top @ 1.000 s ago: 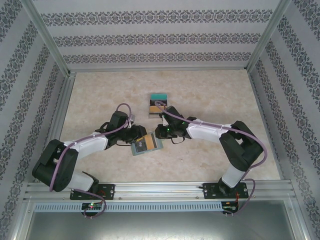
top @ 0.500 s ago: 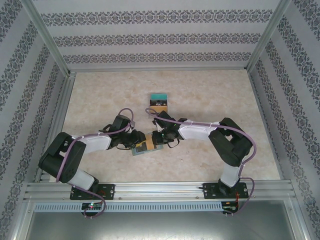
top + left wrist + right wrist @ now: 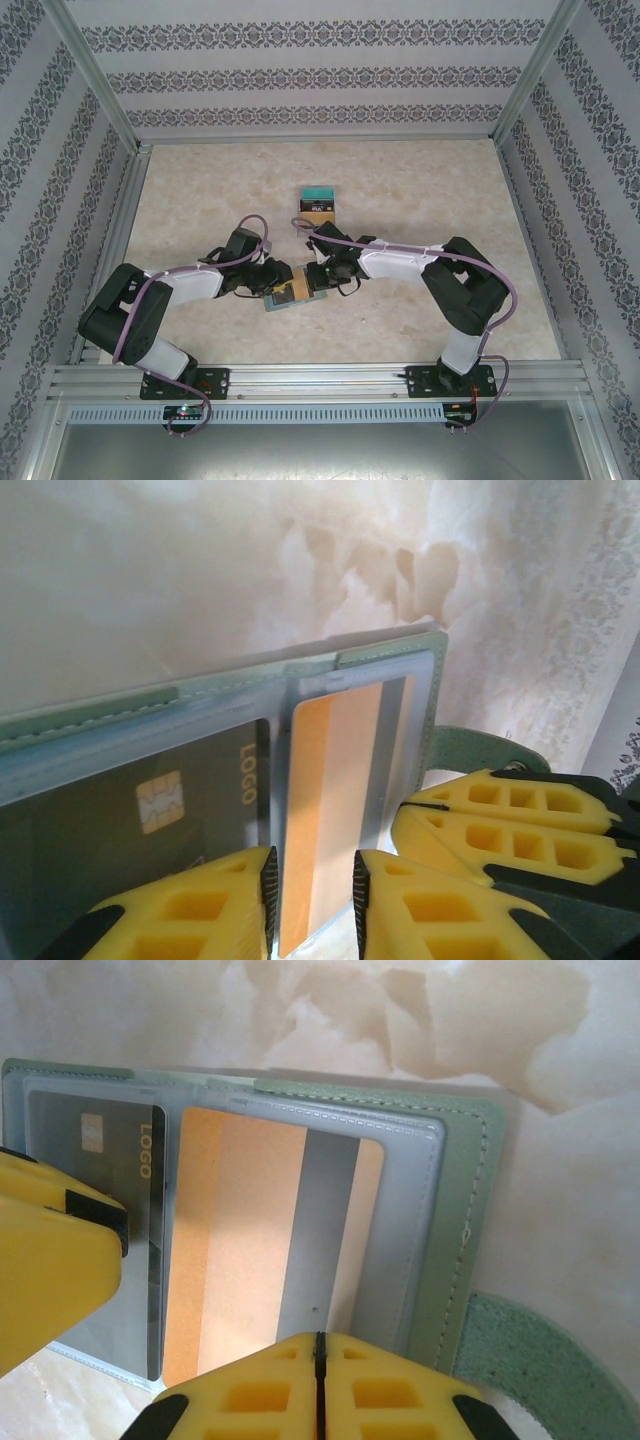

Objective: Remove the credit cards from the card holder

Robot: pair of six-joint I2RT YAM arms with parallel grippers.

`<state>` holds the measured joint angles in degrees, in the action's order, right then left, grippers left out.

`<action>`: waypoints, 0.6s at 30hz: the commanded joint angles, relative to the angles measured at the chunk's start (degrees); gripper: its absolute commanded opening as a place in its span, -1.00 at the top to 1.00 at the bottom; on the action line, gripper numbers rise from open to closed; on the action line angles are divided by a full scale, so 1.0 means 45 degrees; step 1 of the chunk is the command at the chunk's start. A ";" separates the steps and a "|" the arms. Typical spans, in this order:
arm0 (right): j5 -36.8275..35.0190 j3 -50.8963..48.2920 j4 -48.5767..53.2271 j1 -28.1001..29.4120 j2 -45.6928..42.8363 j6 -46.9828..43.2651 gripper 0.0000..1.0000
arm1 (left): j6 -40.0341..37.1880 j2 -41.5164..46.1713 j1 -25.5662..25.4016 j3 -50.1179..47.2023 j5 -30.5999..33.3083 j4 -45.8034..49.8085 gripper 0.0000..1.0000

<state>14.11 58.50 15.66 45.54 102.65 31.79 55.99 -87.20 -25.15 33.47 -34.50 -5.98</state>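
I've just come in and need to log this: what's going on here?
Both arms meet over the open card holder. The left gripper has its fingers apart at the holder's edge, straddling the end of the orange card. The right gripper is shut, its tips at that card's edge. The orange card and a dark card sit in clear pockets, so neither is out yet.

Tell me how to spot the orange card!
In the nearer half of the marbled table lies an open grey-green card holder. Inside its clear pockets, the orange card sits beside a dark card with a chip. It is the only orange one there, with a grey stripe.
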 commanded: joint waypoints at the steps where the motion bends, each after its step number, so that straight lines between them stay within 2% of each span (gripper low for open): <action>1: 0.0175 0.0279 0.0042 0.0065 0.0416 -0.0132 0.79 | 0.0017 -0.0336 -0.0120 0.0256 -0.0296 -0.0133 0.43; 12: 0.0438 0.0487 -0.0052 0.0193 0.0767 -0.0071 0.79 | -0.0020 -0.1052 -0.0140 0.0393 -0.0594 -0.0197 0.53; 15: 0.0457 0.0515 -0.0045 0.0193 0.0797 -0.0069 0.79 | -0.0078 -0.1014 -0.0147 0.0421 -0.0590 -0.0175 0.64; 18: 0.0497 0.0535 -0.0058 0.0212 0.0805 -0.0053 0.79 | -0.0100 -0.1033 -0.0154 0.0468 -0.0615 -0.0158 0.65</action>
<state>15.51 59.94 15.55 45.65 104.66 31.70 55.94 -90.72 -25.12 34.54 -35.88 -6.44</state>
